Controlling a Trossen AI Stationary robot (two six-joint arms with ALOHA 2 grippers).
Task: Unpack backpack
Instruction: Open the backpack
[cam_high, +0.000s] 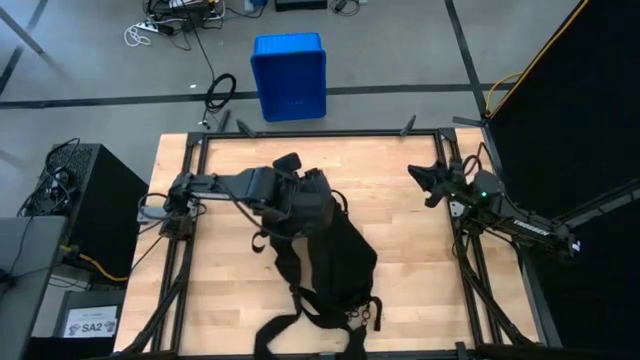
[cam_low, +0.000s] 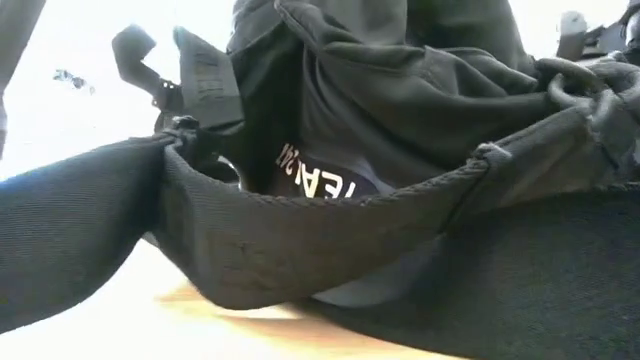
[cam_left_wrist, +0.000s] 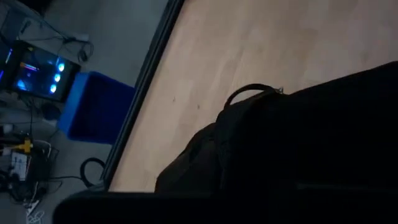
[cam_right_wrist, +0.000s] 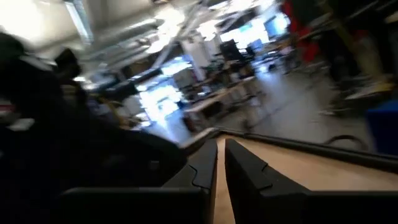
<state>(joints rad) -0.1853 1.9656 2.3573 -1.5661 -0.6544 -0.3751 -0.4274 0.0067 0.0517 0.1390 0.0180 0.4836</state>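
The black backpack (cam_high: 335, 255) lies on the wooden table, running from its middle toward the near edge. Its upper end is bunched up and raised under my left gripper (cam_high: 300, 195). The straps (cam_high: 300, 330) trail to the near edge, and one wide strap (cam_low: 250, 240) sags across the low view. White lettering (cam_low: 315, 180) shows on the side. In the left wrist view, dark cloth (cam_left_wrist: 311, 143) with a small loop (cam_left_wrist: 252, 92) fills the lower part and hides the fingers. My right gripper (cam_high: 420, 178) is moving, shut, at the right, clear of the backpack. My left gripper is shut at the backpack's raised upper end (cam_high: 312, 200), coming from the table's left and slanting down. The dark cloth and the gripper itself hide the place of contact, so the part and the kind of hold cannot be told. The lower body rests on the table.
A blue plastic crate (cam_high: 289, 75) stands on the floor beyond the table's far edge. Black frame rails (cam_high: 190, 250) run along the table's left and right sides. Bare wood (cam_high: 420, 280) lies to the right of the backpack, and a black box (cam_high: 85, 200) stands left of the table.
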